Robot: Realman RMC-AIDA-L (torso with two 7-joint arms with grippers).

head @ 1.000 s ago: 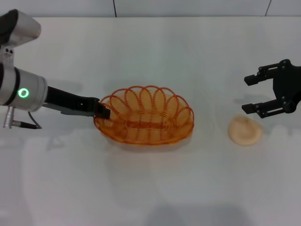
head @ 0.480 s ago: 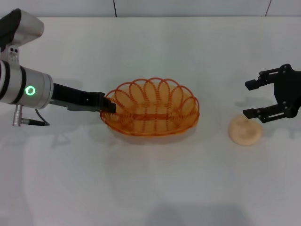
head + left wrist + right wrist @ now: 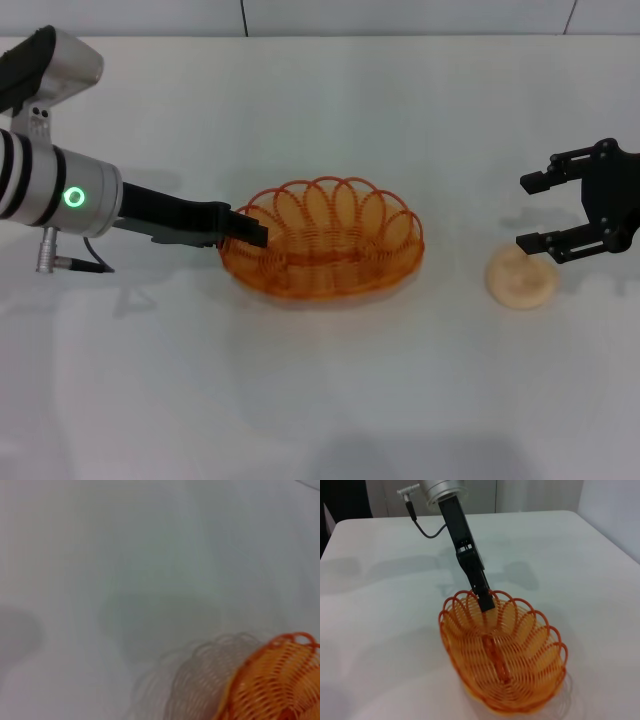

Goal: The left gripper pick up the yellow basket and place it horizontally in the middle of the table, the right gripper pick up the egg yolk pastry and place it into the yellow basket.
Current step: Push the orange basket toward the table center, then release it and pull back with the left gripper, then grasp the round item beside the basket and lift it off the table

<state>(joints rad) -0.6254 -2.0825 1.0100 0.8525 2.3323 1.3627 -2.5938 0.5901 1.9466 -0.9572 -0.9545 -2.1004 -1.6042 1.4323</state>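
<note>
**left claw lets go of wire basket at mid-table as pastry waits under open right claw**

nearest the camera in the head view lies bare white table point(image 3: 320, 400). just beyond it, at the middle of the table, sits the yellow basket point(image 3: 325, 250), an oval of orange-yellow wire with a looped rim, its long axis running side to side. it sits level, resting on the surface. the left gripper point(image 3: 248, 232) reaches in from the robot's left on a black arm with a silver-white section and a glowing green ring, its fingers opening around the basket's rim on that side; the right wrist view shows the black fingers point(image 3: 485, 599) letting go of the loops of the rim there. the left wrist view catches only one edge of the basket and its shadow on the table. well apart, on the robot's right, the egg yolk pastry point(image 3: 520, 280) rests on the table, a pale round dome. the right gripper point(image 3: 535, 212) hangs just over the pastry's far edge, jaws spread wide, holding nothing.
</note>
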